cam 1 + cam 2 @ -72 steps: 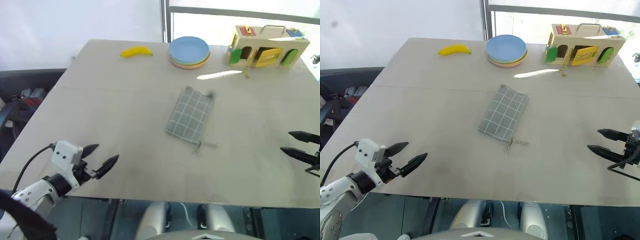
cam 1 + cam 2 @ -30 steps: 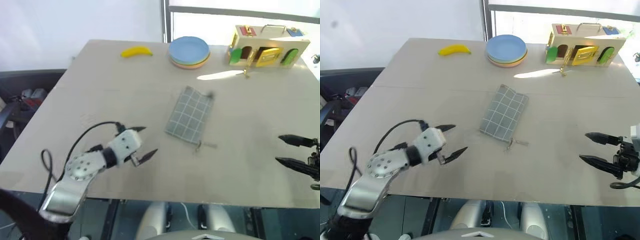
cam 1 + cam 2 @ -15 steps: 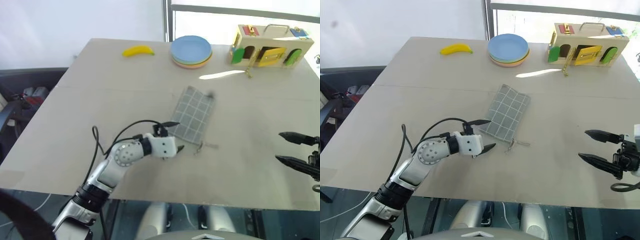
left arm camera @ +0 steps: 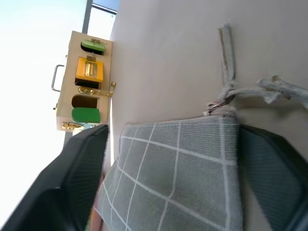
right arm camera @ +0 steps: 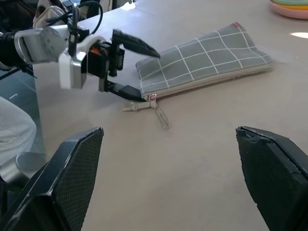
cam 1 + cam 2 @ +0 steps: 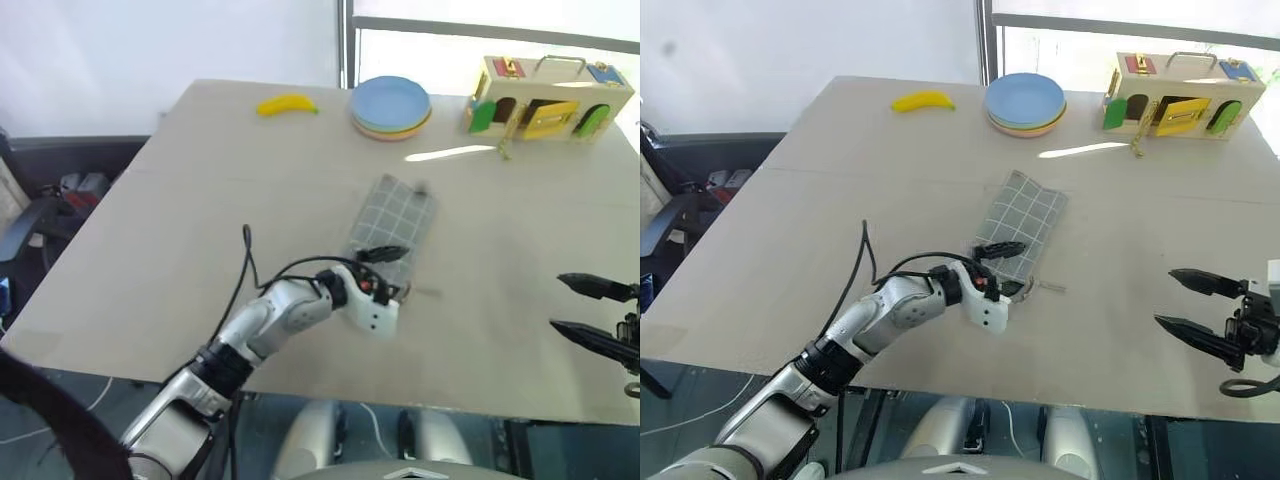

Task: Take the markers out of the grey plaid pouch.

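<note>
— Where's the left arm?
— Stretched across the bench [image 6: 840,190], left pincer [image 6: 1004,268] spread astride the near, zipper end of the one grey plaid pouch [image 6: 1025,222] at mid-bench; whether the fingers touch it, I can't tell.
— The other?
— Right pincer [image 6: 1185,300] at 4 o'clock, spread, holding nothing.

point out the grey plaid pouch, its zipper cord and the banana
grey plaid pouch [image 6: 1025,217], right eye view, middle of the checked fabric
zipper cord [image 5: 159,114], right wrist view, loose strand past the pull ring
banana [image 6: 923,101], right eye view, middle of the yellow curve
</note>
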Controlling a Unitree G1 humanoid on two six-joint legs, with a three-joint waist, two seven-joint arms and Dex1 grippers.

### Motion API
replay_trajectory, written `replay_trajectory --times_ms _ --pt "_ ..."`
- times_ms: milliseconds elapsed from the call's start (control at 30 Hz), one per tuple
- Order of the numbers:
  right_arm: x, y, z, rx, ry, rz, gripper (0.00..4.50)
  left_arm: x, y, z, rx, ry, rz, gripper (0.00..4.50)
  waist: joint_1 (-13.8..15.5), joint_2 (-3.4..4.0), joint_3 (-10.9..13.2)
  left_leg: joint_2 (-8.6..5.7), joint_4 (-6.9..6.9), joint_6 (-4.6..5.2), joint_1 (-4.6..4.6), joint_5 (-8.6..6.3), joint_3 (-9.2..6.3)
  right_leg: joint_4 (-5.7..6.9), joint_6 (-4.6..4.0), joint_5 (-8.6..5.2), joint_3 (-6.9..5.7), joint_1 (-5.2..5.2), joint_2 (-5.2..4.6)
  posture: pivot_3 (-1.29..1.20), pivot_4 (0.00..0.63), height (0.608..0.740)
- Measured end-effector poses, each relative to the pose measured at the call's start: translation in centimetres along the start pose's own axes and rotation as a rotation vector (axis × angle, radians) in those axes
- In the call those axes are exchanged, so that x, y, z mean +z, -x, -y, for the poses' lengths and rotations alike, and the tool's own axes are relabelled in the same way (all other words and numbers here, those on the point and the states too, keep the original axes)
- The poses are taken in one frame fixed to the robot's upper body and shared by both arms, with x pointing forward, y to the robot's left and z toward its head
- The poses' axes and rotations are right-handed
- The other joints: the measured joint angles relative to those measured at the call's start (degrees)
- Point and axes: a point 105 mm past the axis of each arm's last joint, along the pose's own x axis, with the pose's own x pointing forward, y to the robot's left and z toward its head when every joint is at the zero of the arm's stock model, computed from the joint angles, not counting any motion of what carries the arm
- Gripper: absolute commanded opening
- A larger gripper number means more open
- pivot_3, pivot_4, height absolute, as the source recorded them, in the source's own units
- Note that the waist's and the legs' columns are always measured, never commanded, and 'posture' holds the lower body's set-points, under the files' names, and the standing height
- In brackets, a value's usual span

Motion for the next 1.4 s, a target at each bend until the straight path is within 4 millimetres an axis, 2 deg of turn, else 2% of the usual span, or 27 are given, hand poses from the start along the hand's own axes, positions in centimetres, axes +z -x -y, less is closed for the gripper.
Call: replay_trajectory --times_ms 100,133,267,467,567,633,700,833,933,1033,1167,1300,1400 --pt "0.0 0.2 -0.1 -0.005 -0.003 -0.001 4.5 -0.7 -0.5 0.1 0.013 0.005 -0.054 1.73 -0.21 0.01 -0.01 0.02 0.0 0.0 0.05 0.01 0.0 0.07 0.0 0.0 0.0 0.0 0.02 0.0 0.15 0.74" --pt "0.0 0.3 -0.1 -0.008 -0.004 -0.002 4.5 -0.9 -0.7 -0.2 0.025 0.008 -0.066 1.56 -0.22 0.07 -0.05 0.02 0.0 0.0 0.11 0.01 0.0 0.07 0.0 0.0 0.0 0.07 0.02 0.0 0.15 0.74" --pt "-0.1 0.3 -0.1 -0.011 -0.007 0.003 4.5 -1.6 -0.6 -1.0 0.073 0.031 -0.105 0.01 -0.32 0.05 -0.04 0.06 -0.06 -0.01 0.85 -0.01 0.0 0.05 -0.18 -0.14 0.01 0.73 -0.02 0.0 0.15 0.74" --pt "0.0 0.1 0.2 -0.027 0.0 0.019 4.5 -2.7 0.5 -1.3 0.14 0.127 -0.145 0.01 -1.4 0.06 -0.04 0.26 -0.07 -0.02 0.87 0.01 0.11 0.08 -0.27 -0.12 -0.04 0.69 0.0 0.0 0.15 0.74" --pt "0.5 -1.0 1.0 -0.069 0.011 0.051 4.5 -4.1 2.1 -1.5 0.2 0.332 -0.161 0.01 -2.24 0.11 -0.02 0.34 -0.07 -0.1 0.81 0.06 0.13 0.09 -0.29 -0.1 -0.05 0.55 0.04 0.0 0.15 0.74" --pt "0.7 -2.6 1.6 -0.097 0.025 0.049 4.5 -4.5 3.3 -1.8 0.22 0.424 -0.14 0.01 -2.4 0.03 0.07 0.34 -0.13 -0.13 0.66 0.08 0.16 0.08 -0.13 -0.01 -0.04 0.42 0.04 0.0 0.15 0.74" --pt "1.1 -5.2 2.4 -0.141 0.07 0.033 4.5 -3.1 3.9 -2.9 0.233 0.522 -0.023 0.01 -2.06 0.0 0.09 0.26 -0.12 -0.17 0.43 0.1 0.19 0.03 -0.1 0.01 -0.04 0.22 -0.06 0.0 0.15 0.74" --pt "1.7 -8.7 3.2 -0.209 0.135 -0.033 4.5 -0.3 4.1 -4.6 0.235 0.665 0.149 0.01 -0.99 0.01 0.08 0.15 -0.01 -0.36 -0.38 0.21 0.16 -0.01 -0.06 0.04 -0.16 -0.45 -0.12 0.0 0.15 0.74" --pt "3.0 -11.4 2.2 -0.147 0.197 -0.027 4.5 0.7 3.8 -5.2 0.226 0.754 0.211 0.01 -0.68 0.0 0.09 0.13 -0.02 -0.37 -0.38 0.21 0.15 -0.05 -0.06 0.03 -0.17 -0.45 0.0 0.0 0.15 0.74" --pt "5.1 -13.7 0.4 -0.052 0.274 0.033 4.5 1.0 3.4 -5.6 0.217 0.803 0.24 0.01 -0.42 -0.02 0.09 0.12 -0.02 -0.36 -0.34 0.22 0.1 -0.06 -0.04 0.02 -0.26 -0.36 0.13 0.0 0.15 0.74" --pt "5.5 -15.0 -1.0 0.036 0.243 0.072 4.5 0.9 3.3 -6.1 0.221 0.854 0.259 0.01 -0.44 -0.07 0.12 0.08 0.05 -0.32 -0.29 0.21 0.1 -0.06 -0.03 0.03 -0.26 -0.25 0.21 0.0 0.15 0.74" --pt "5.4 -15.2 -1.6 0.09 0.185 0.081 4.5 1.0 3.3 -6.1 0.218 0.861 0.268 0.01 -0.49 -0.1 0.14 0.08 0.06 -0.31 -0.25 0.21 0.1 -0.02 -0.03 0.03 -0.24 -0.24 0.44 0.0 0.15 0.74" --pt "5.3 -15.2 -1.9 0.109 0.148 0.085 3.66 1.1 3.2 -6.2 0.221 0.865 0.271 0.0 -0.52 -0.1 0.14 0.1 0.06 -0.31 -0.24 0.21 0.1 0.0 -0.03 0.03 -0.23 -0.24 0.47 0.0 0.15 0.74"
